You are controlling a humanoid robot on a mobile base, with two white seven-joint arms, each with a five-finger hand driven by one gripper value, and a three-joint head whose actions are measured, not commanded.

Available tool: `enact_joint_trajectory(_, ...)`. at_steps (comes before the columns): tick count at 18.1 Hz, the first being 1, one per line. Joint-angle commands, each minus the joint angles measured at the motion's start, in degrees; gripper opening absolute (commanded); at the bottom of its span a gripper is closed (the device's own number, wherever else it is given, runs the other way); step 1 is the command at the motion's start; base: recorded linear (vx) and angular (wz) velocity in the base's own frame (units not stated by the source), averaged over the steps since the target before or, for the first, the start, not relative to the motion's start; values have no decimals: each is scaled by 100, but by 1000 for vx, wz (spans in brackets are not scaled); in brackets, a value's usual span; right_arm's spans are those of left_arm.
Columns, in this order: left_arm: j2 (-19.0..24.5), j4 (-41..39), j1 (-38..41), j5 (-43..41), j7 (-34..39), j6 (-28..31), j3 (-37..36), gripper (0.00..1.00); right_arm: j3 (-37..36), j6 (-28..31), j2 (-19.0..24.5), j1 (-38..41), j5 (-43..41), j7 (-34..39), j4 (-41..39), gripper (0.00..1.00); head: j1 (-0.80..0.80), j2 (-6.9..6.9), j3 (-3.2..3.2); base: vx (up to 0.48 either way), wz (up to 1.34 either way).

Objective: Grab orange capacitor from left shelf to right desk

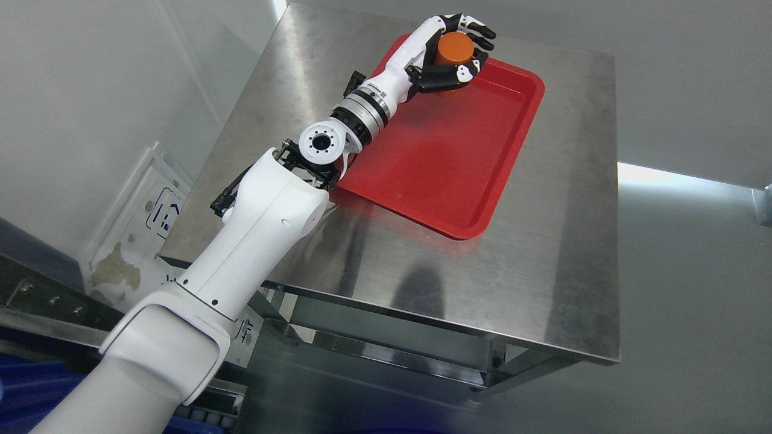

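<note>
My left arm comes in from the lower left and stretches across the steel desk (561, 283). My left hand (461, 51) is at the far end of the red tray (446, 163), its fingers curled around the orange capacitor (453, 49), an upright orange cylinder. The capacitor is held over the tray's far corner; whether its base touches the tray is hidden by the hand. My right arm does not show.
The steel desk stands on a metal frame, with grey floor to its right and beyond. A white panel (142, 211) leans against the wall at the left. A metal rail and blue bins (30, 386) lie at the lower left.
</note>
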Motion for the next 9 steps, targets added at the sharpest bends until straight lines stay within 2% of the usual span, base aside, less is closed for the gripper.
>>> enact_joint_trajectory(1,100,668,26,10,-32,-22,110,30,-62,-1,-100,132,35,2,-100,100,0,0,0,0,0)
enact_joint_trajectory(3,100,660,35,10,-67,-13,93,40,-62,-1,-100,132,35,2,-100,100,0,0,0,0,0)
enact_joint_trajectory(6,100,633,26,28,-76,-13,92,49,-62,-1,-100,132,35,2,-100,100,0,1,0,0,0)
enact_joint_trajectory(9,100,528,18,36,-76,-13,145,65,-62,-1,-100,123,35,2,-100,100,0,1,0,0,0)
